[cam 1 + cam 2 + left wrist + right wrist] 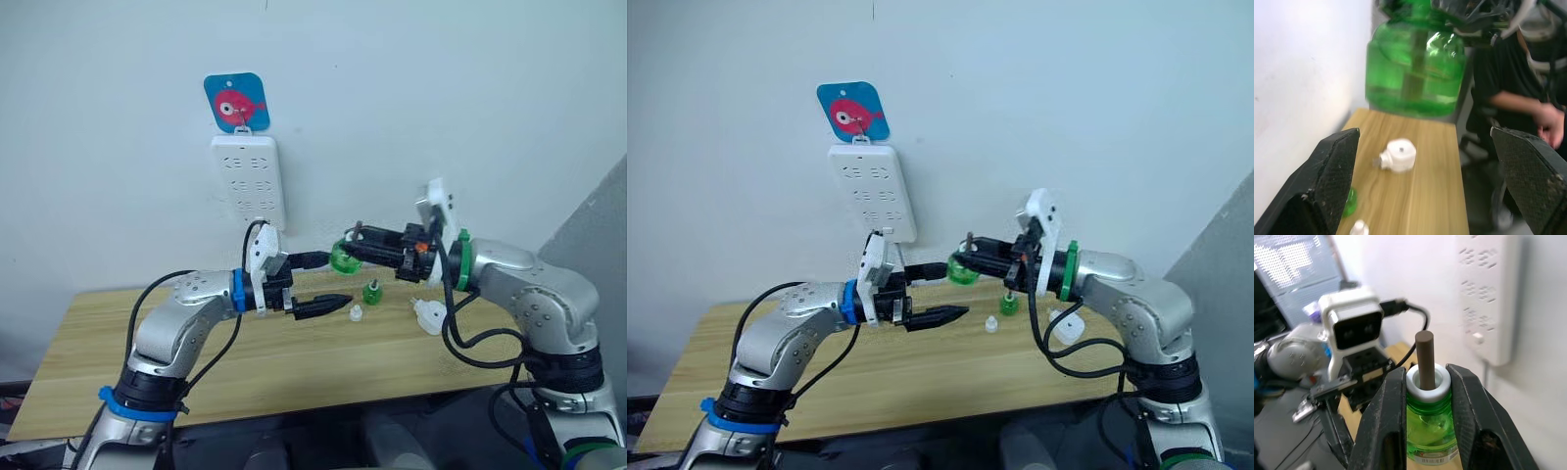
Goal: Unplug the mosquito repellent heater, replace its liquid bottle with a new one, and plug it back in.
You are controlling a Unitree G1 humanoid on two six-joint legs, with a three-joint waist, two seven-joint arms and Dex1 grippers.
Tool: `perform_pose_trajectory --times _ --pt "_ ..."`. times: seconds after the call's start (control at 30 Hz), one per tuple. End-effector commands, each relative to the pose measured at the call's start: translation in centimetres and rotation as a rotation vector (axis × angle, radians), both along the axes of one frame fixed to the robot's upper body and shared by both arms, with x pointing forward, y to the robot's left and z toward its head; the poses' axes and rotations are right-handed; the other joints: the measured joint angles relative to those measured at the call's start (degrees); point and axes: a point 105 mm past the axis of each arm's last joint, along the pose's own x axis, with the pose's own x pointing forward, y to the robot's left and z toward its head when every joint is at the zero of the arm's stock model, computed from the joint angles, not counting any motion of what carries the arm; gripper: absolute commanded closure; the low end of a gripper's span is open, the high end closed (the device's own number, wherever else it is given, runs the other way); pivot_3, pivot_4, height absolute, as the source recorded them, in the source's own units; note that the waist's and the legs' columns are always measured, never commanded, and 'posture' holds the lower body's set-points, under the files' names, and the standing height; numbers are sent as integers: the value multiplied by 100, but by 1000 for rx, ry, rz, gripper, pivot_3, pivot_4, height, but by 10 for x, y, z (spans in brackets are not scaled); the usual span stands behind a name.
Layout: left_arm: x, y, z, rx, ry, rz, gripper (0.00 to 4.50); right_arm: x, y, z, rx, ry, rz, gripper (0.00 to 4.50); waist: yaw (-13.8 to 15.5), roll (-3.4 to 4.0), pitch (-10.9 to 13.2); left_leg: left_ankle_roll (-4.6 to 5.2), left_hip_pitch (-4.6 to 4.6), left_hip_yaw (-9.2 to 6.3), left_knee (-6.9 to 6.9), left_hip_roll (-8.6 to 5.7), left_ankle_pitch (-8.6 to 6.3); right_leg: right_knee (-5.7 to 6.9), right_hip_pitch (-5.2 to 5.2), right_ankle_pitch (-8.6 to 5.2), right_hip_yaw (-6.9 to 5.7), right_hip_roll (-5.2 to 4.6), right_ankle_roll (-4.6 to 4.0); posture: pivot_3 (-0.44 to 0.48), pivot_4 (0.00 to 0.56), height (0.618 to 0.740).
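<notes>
My right gripper (349, 247) is shut on a green liquid bottle (343, 258) and holds it in the air above the table's back edge. The bottle (1426, 423) has a white collar and a brown wick standing up between the fingers. My left gripper (337, 280) is open right in front of it, its fingers (1327, 181) wide apart, and the bottle (1415, 73) hangs just beyond their tips. The mosquito repellent heater (429, 314), white and rounded, lies unplugged on the table (245, 362) below my right forearm, and appears again (1399, 155) in the left wrist view.
A white power strip (248, 182) hangs on the wall under a blue fish tag (236, 101). A second small green bottle (372, 292) and a white cap (357, 313) stand on the table near the heater. A seated person (1518, 98) is past the table's right end.
</notes>
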Motion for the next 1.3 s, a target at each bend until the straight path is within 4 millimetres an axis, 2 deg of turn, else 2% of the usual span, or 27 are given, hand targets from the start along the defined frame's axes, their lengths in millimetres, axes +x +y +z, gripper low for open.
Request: perform_pose_trajectory --times 0.03,0.1,0.23,0.43,0.67,1.03,1.3 --pt "11 -6 12 -112 4 59 0 -1 -12 16 73 -20 -60 3667 -2 3 -5 0 0 0 0 0 0 0 0 0 0 0 0 -200 32 740" --pt "14 -14 16 -188 47 58 0 2 -20 19 103 -7 -106 3667 -17 4 -7 0 -1 1 1 -2 0 0 0 2 1 0 -3 -209 43 740" --pt "17 -23 25 -308 102 72 0 4 -29 25 193 30 -171 3667 -117 28 -31 0 -1 1 0 -1 0 0 1 1 2 1 -2 -225 27 740" --pt "11 -25 43 -399 177 32 0 4 -28 37 341 88 -212 3667 -278 53 -48 2 1 4 -2 1 0 6 1 0 3 4 -1 -237 25 740" --pt "8 -29 66 -489 229 -32 0 2 -27 42 437 158 -211 3667 -291 62 -60 1 0 4 -1 -2 0 4 3 -8 3 5 12 -237 23 740" --pt "4 -37 76 -566 326 -94 0 -6 -19 50 566 282 -150 3667 -289 77 -71 1 0 4 -1 -2 0 3 3 -9 5 5 13 -233 23 740" --pt "4 -27 85 -584 325 -93 0 -11 -17 47 583 337 -134 3667 -288 84 -76 1 0 5 -2 -1 0 2 3 -9 6 6 14 -238 25 740"
